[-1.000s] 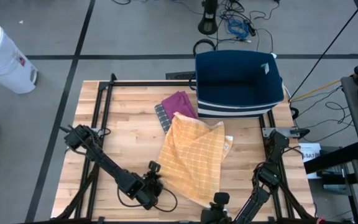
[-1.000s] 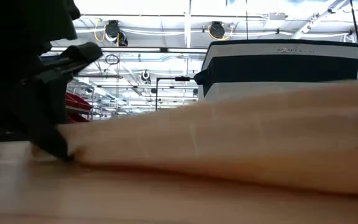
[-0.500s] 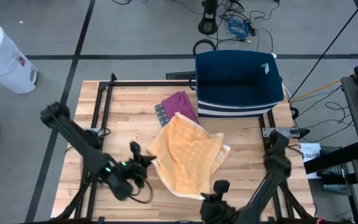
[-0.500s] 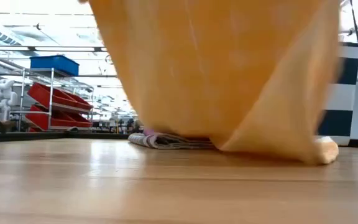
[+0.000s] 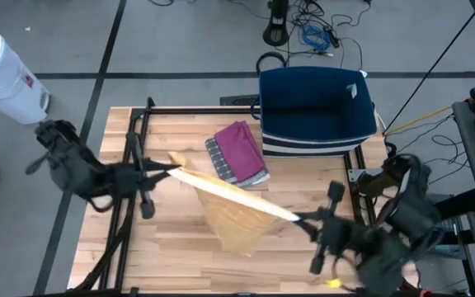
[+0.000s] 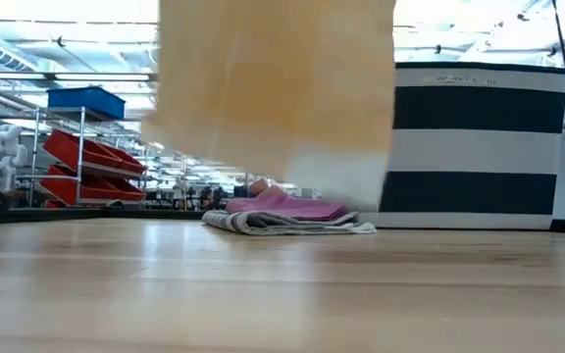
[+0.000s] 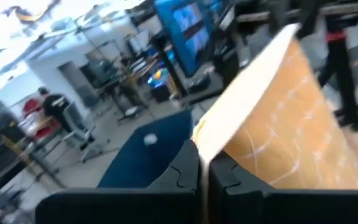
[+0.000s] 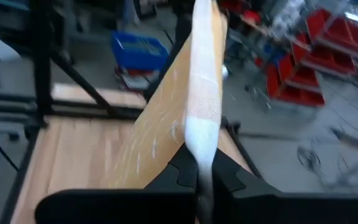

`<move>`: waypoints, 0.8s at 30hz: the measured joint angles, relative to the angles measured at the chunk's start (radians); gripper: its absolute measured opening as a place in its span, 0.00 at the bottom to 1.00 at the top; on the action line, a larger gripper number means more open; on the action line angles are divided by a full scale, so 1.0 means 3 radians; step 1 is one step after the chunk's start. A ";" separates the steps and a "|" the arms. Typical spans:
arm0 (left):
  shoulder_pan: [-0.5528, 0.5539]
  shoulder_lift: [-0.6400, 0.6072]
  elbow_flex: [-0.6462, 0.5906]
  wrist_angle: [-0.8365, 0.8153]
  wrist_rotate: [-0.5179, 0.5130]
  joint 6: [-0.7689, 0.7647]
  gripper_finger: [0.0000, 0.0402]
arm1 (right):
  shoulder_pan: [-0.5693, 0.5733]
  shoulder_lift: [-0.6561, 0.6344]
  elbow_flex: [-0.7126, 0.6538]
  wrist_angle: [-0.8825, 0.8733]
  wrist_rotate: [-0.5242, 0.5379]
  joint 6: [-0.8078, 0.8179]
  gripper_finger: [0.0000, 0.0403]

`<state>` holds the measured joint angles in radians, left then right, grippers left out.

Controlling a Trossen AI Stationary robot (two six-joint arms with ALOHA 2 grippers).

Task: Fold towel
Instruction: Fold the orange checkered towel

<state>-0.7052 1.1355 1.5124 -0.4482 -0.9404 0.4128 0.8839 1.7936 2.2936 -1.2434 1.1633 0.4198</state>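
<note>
both grippers have lifted the towel (image 5: 236,198) off the table (image 5: 171,247).

No readable text, labels or numbers.

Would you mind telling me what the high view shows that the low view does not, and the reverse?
Only the high view shows both grippers, the left gripper and right gripper, each shut on a top corner of the orange towel, stretching its edge taut between them. Only the low view shows the towel's lower edge hanging clear of the table. Both show the folded purple cloth and the striped navy basket behind.
</note>
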 joint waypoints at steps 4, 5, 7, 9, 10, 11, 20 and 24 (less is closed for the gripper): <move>-0.0004 0.0000 0.0343 -0.0230 0.0634 0.0045 0.00 | -0.0001 -0.0239 0.0000 0.0644 -0.0147 -0.0800 0.00; -0.0004 0.0000 0.0404 -0.0269 0.0818 0.0041 0.00 | -0.0001 -0.0274 0.0000 0.0775 -0.0235 -0.0959 0.00; -0.0006 0.0000 0.0465 -0.0339 0.1059 0.0051 0.00 | -0.0001 -0.0317 0.0000 0.0991 -0.0378 -0.1211 0.00; -0.0006 0.0000 0.0479 -0.0405 0.1123 0.0053 0.00 | 0.0000 -0.0345 -0.0001 0.1095 -0.0499 -0.1354 0.00; -0.0005 0.0000 0.0479 -0.0482 0.1161 0.0051 0.00 | 0.0001 -0.0361 -0.0001 0.1104 -0.0574 -0.1381 0.00; -0.0004 0.0000 0.0481 -0.0592 0.1257 0.0043 0.00 | 0.0000 -0.0372 -0.0001 0.1102 -0.0660 -0.1383 0.00; 0.0018 0.0161 0.0482 -0.1143 0.2080 -0.0218 0.00 | -0.0004 -0.0356 -0.0006 0.1028 -0.1488 -0.1366 0.00; 0.0055 0.0157 0.0482 -0.1089 0.0604 0.0018 0.01 | -0.0021 -0.0402 -0.0006 0.0824 -0.0907 -0.1407 0.00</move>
<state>-0.6888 1.1827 1.6569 -0.7749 -0.7592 0.4181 0.8776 1.6730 2.2917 -0.9963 0.8911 -0.0022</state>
